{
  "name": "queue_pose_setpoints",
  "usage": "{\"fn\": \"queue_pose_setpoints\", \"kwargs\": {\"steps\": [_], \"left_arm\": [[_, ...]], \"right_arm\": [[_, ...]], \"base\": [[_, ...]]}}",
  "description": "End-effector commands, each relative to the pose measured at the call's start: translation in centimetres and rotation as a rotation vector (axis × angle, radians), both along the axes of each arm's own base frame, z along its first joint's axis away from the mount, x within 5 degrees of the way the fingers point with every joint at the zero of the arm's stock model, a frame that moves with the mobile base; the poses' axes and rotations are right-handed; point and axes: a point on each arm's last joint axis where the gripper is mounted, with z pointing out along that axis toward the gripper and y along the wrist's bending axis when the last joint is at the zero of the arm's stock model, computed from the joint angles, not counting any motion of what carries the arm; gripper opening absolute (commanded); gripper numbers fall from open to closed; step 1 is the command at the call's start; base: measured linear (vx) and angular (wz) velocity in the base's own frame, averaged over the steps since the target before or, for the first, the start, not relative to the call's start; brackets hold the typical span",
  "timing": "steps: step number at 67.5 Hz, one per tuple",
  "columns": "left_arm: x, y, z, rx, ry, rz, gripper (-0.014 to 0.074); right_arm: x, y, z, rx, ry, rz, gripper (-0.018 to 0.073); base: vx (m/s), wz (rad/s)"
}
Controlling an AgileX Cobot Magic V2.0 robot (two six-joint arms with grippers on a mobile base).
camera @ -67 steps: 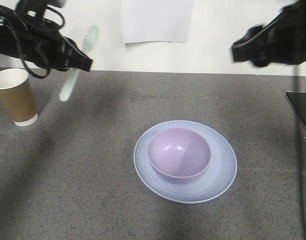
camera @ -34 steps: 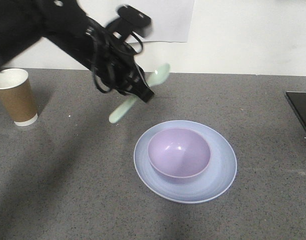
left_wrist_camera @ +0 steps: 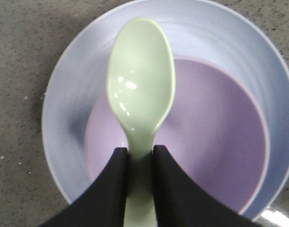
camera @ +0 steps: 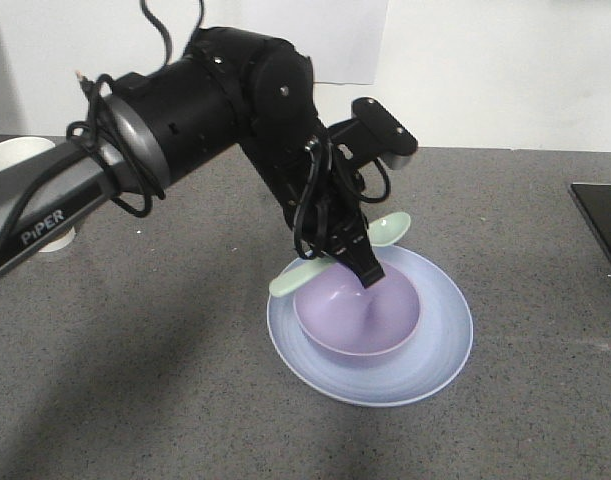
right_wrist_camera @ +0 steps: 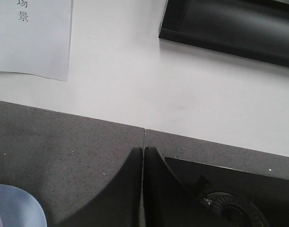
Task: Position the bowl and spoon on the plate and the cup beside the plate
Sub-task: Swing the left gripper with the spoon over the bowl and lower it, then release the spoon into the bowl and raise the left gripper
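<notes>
So, left pincer (left_wrist_camera: 140, 153): clenched on the spoon's handle, right over the plate, fingertips down by the bowl's rim. Can't tell if they touch it.
Spoon (left_wrist_camera: 140, 90): in my grip, scoop end poking out past the fingers and hanging over the bowl. From the front it looks slanted, scoop end up to the right, with the handle end sticking out past the plate's left edge.
What changed: a second ago I had it up high near the cup, well off from the plate. Half a second ago it was partway across, and now it's over the plate.
What that means: I'd say the carry is done. What's left is to lower the spoon and let go, then deal with the cup.
Bowl (camera: 370, 320): upright and empty, sitting in the middle of the plate.
Plate (camera: 440, 345): flat on the table (camera: 135, 390), rim clear all round except where my arm covers it.
Cup (camera: 13, 155): well left of the plate, mostly hidden behind my arm, so not beside the plate yet.
Right pincer (right_wrist_camera: 143, 152): fingers pressed together, nothing in them, parked well away. Only a sliver of plate shows in its camera's corner.
Edges: there's a black gas stove right of the plate, well apart from it, and the wall is behind.
Open room: bare table left of and in front of the plate, so there's plenty of space to bring the cup in.
</notes>
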Motion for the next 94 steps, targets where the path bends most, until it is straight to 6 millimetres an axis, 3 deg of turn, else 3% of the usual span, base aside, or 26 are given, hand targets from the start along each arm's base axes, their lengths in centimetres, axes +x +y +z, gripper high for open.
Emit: {"fn": "queue_pose_setpoints", "kwargs": {"steps": [1, 8, 12, 44, 60, 79, 88, 94], "left_arm": [[-1.1, 0.5, 3.2, -0.057, -0.05, 0.03, 0.0004], [-1.3, 0.6, 2.3, -0.037, -0.021, 0.037, 0.0004], [-1.8, 1.2, 0.4, 0.013, 0.039, 0.047, 0.0004], [-1.8, 1.1, 0.5, -0.003, 0.022, 0.051, 0.0034], [-1.8, 1.2, 0.6, -0.005, 0.02, 0.051, 0.0146], [-1.8, 1.0, 0.7, -0.024, 0.021, 0.057, 0.0365], [-1.7, 0.9, 1.7, -0.049, -0.006, 0.058, 0.04], [-1.7, 1.0, 3.5, -0.093, -0.049, 0.075, 0.0398]], "right_arm": [[-0.4, -0.2, 1.4, -0.012, -0.093, 0.002, -0.0007], [-0.4, -0.2, 1.4, -0.011, -0.093, 0.002, -0.0007], [-0.4, -0.2, 1.4, -0.007, -0.088, 0.003, -0.0007], [-0.4, -0.1, 1.3, 0.008, -0.083, 0.013, -0.0007], [-0.4, -0.1, 1.3, 0.011, -0.081, 0.014, -0.0006], [-0.4, 0.0, 1.3, 0.026, -0.075, 0.024, -0.0006], [-0.4, 0.1, 1.2, 0.03, -0.074, 0.026, -0.0006], [-0.4, 0.1, 1.2, 0.03, -0.074, 0.026, -0.0006]], "base": [[0.0, 0.0], [0.0, 0.0], [0.0, 0.0], [0.0, 0.0], [0.0, 0.0], [0.0, 0.0], [0.0, 0.0], [0.0, 0.0]]}}
